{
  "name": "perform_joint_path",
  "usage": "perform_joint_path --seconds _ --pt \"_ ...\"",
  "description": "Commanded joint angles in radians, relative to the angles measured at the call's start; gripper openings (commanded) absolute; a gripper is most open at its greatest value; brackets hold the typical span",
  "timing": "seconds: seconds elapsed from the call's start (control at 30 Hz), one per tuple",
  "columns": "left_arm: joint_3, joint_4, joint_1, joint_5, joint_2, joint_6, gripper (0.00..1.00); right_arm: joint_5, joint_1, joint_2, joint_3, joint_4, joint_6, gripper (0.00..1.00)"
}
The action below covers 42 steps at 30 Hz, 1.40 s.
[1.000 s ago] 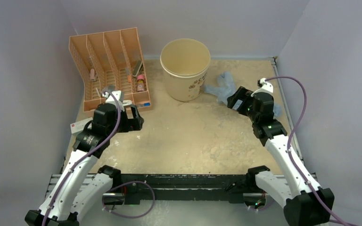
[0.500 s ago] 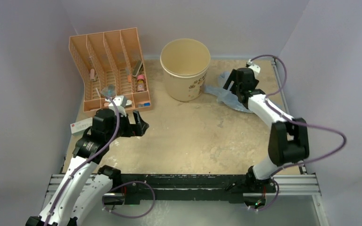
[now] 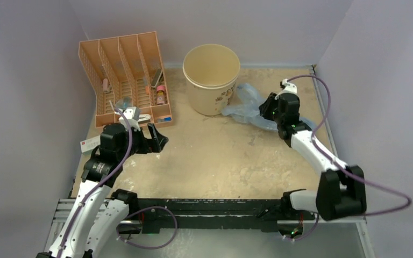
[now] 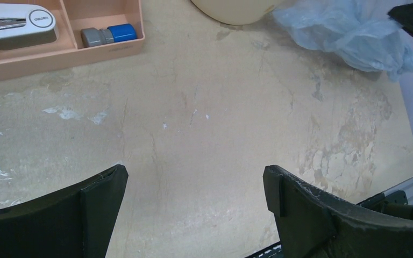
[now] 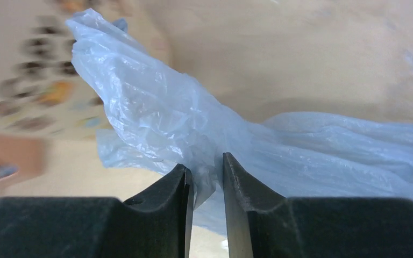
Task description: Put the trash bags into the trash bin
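The step in hand is the pick-up. The right end effector stands narrow, with a fold of the light-blue trash bag pinched between its fingers. The rest of the bag lies crumpled on the tabletop toward the far right corner. Its left end is just beside the trash bin, and whether it touches the wall I cannot tell. The cream bin stands upright at the middle of the far edge, mouth open and nothing visible inside. The left end effector hangs wide and holds nothing, near the left edge in front of the orange organizer rack.

The next move, as I judge it, calls for a lift high enough to bring the trailing plastic over the rim, then a carry leftward above the mouth before letting go. The bag is thin and slack. It may drape over the rim or catch on it, so the pinch on one fold may not bring it all in.
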Motion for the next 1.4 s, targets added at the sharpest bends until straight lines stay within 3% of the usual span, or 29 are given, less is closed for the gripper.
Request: perform_joint_path --seconds 0.0,0.13,0.37,0.47,0.63,0.67,0.83,0.9,0.97,1.07,1.23,1.37 --pt "-0.012 0.064 0.04 0.069 0.001 0.004 1.0 -0.339 0.018 -0.138 -0.09 0.119 -0.013 0.25" --pt "-0.011 0.059 0.041 0.072 -0.003 -0.006 1.0 -0.412 0.153 -0.178 -0.135 0.063 -0.044 0.27" --pt "-0.006 0.044 0.04 0.03 -0.029 -0.018 1.0 -0.525 0.342 -0.155 -0.047 -0.036 -0.12 0.29" --pt "-0.001 0.032 0.041 -0.007 -0.036 -0.024 1.0 -0.525 0.464 -0.134 -0.009 -0.039 -0.135 0.39" --pt "0.032 -0.049 0.041 -0.218 -0.037 -0.086 1.0 -0.454 0.639 -0.085 0.064 -0.165 -0.197 0.61" --pt "0.03 -0.048 0.041 -0.224 -0.039 -0.089 1.0 -0.414 0.653 -0.092 0.077 -0.184 -0.193 0.64" --pt "0.012 -0.01 0.04 -0.132 -0.031 -0.06 1.0 0.089 0.659 -0.221 0.11 -0.247 0.016 0.75" --pt "0.014 -0.002 0.04 -0.099 -0.016 -0.049 1.0 0.356 0.659 -0.286 0.081 -0.254 0.12 0.79" --pt "0.007 0.01 0.04 -0.062 0.0 -0.038 1.0 0.654 0.658 -0.345 0.032 -0.322 0.303 0.96" --pt "0.001 0.025 0.039 -0.003 0.016 -0.029 1.0 0.942 0.657 -0.426 -0.036 -0.547 0.617 0.99" --pt "-0.02 0.081 0.037 0.14 0.025 0.003 1.0 1.039 0.657 -0.592 -0.155 -0.63 0.895 0.99" --pt "-0.049 0.168 0.036 0.398 0.064 0.041 1.0 0.95 0.655 -0.708 -0.267 -0.43 0.799 0.99"
